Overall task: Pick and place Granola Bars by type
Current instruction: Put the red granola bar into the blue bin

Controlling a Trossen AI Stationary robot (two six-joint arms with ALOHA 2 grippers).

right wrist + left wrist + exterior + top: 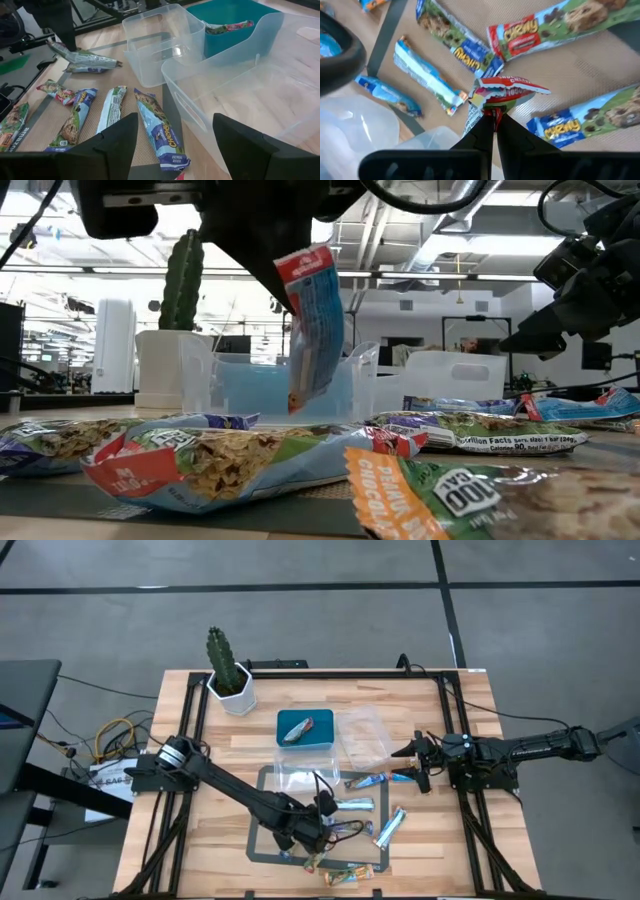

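Several wrapped granola bars lie flat on a dark-edged tan mat (pixel 262 840) near the table's front, among them a silver-blue one (pixel 355 805) and blue ones (pixel 457 42). My left gripper (pixel 495 116) hovers over the mat, shut on one bar (pixel 315 330) with a red end and a silver-blue back. One more bar (pixel 297 730) rests in the teal tray (pixel 322 738). My right gripper (pixel 175 137) waits open at the table's right side (pixel 412 762), with nothing between its fingers. My left gripper pinches the bar's red crimped end (pixel 496 100) between its two fingers, which come from above, slanting down. The bar hangs below the fingers, nearly upright with its red end (pixel 305 265) uppermost, lifted clear of the mat and the other bars.
Two clear plastic tubs stand behind the mat, one (pixel 300 780) in the middle, one (pixel 365 735) right of the teal tray. A potted cactus (pixel 228 675) stands at the far left. Bare wood lies to the left of the mat.
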